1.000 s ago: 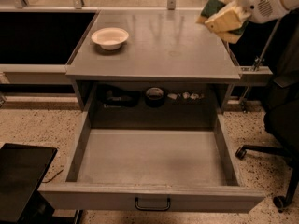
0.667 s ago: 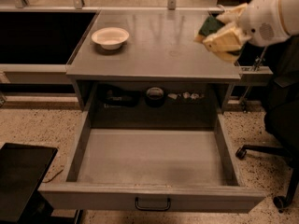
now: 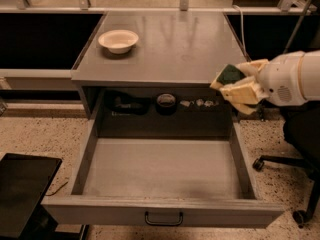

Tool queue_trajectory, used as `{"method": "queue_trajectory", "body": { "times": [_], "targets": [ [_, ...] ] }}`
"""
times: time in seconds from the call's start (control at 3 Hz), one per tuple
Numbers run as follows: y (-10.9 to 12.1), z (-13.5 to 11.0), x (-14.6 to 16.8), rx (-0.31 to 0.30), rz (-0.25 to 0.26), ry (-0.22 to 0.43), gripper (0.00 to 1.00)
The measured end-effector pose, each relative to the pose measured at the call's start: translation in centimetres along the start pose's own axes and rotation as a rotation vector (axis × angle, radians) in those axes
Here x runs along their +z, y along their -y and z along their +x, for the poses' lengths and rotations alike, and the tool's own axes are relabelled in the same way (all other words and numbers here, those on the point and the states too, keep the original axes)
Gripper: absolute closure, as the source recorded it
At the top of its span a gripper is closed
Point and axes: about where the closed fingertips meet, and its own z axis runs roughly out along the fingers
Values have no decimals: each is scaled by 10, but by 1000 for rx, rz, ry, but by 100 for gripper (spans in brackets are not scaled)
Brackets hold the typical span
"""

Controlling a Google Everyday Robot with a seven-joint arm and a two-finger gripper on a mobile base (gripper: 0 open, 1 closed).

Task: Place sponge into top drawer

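The top drawer (image 3: 65,211) is pulled wide open below the grey cabinet top; it is a wide shallow grey tray with a small dark bail handle at the centre of its front panel. My gripper (image 3: 236,85) comes in from the right on a white arm and is shut on the sponge (image 3: 229,75), yellow with a dark green scrub layer facing up. The sponge hangs in the air at the cabinet's front right corner, above the drawer's right rear part.
A white bowl (image 3: 118,40) stands on the cabinet top (image 3: 185,49) at the back left. Small dark items lie in the recess behind the drawer (image 3: 165,103). A black office chair (image 3: 300,144) stands at the right, a dark flat object (image 3: 22,189) on the floor at the lower left.
My gripper has carried the sponge from over the cabinet top's back right down and toward the front, to the front right corner above the open drawer.
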Motion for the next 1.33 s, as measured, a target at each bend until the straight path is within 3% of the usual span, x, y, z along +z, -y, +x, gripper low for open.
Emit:
{"method": "queue_trajectory", "body": {
  "times": [0.33,0.67,1.0,1.33],
  "targets": [
    [15,47,11,64,58,-14,100],
    [15,47,11,64,58,-14,100],
    [0,72,36,114,-25,-8,100],
    [-35,115,91,180,-160,0,100]
  ]
}}
